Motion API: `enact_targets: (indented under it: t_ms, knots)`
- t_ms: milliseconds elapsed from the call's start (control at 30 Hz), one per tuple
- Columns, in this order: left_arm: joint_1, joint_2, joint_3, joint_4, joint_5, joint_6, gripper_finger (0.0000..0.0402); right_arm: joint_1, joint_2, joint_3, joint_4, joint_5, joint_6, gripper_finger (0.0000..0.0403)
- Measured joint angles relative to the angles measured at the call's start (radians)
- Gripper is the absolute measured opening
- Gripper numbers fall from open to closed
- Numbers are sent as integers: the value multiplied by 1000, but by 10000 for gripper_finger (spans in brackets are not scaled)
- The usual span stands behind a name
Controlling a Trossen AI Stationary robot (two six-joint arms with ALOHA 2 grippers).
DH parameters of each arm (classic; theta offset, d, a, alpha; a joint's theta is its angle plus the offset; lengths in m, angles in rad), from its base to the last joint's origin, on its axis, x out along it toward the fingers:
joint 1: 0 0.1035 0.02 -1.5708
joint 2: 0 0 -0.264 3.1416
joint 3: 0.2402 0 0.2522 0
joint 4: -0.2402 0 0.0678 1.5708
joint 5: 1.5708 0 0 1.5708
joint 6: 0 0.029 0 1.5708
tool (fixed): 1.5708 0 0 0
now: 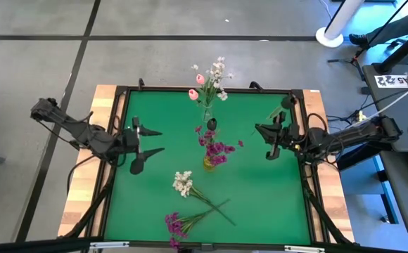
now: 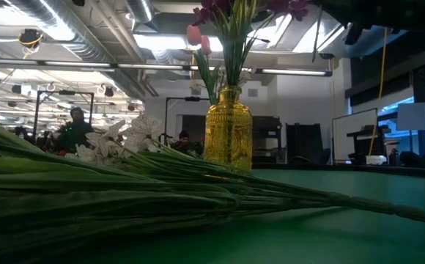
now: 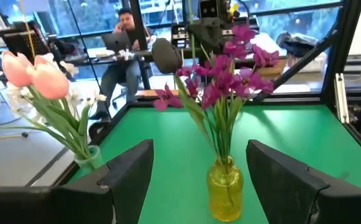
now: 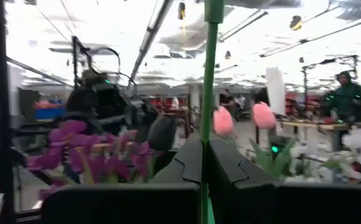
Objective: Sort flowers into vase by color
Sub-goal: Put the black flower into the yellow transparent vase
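A: Right end effector (image 4: 205, 180) state?
B: Clenched on a green stem (image 4: 210, 74), at the counter's (image 1: 274, 204) right edge.
A: Left?
B: Left end effector (image 1: 150, 141) released, hovering at left, facing the yellow vase (image 1: 209, 164).
A: Flowers?
B: Purple (image 1: 218, 147) in yellow vase mid-counter. Pink tulips (image 1: 197, 86) in a clear vase (image 1: 207, 112) at the far edge. White sprig (image 1: 183, 183) and purple sprig (image 1: 176, 223) lying near the front.

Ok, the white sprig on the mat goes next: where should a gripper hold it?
Take the white sprig by its bare stem, between the blossoms and where the purple sprig crosses it. It lies flat, so come straight down, jaws across the stem.
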Motion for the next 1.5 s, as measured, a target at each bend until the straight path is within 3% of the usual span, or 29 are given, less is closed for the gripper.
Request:
enact_targets:
  t_ms: [233,500,967,1300,1500]
  knots:
    - [31,-42,-156,197,1,3,254,0,48,-48,88,-41,60,5]
    - [91,-39,-286,407,3,-20,253,0,215,-48,311,-190,78,5]
    - [96,-39,-297,423,4,-122,253,1,564,86,440,-400,84,5]
    - [96,-38,-297,419,4,-152,253,1,712,236,422,-590,73,5]
    - [96,-38,-297,414,4,-161,253,1,737,260,414,-565,17,5]
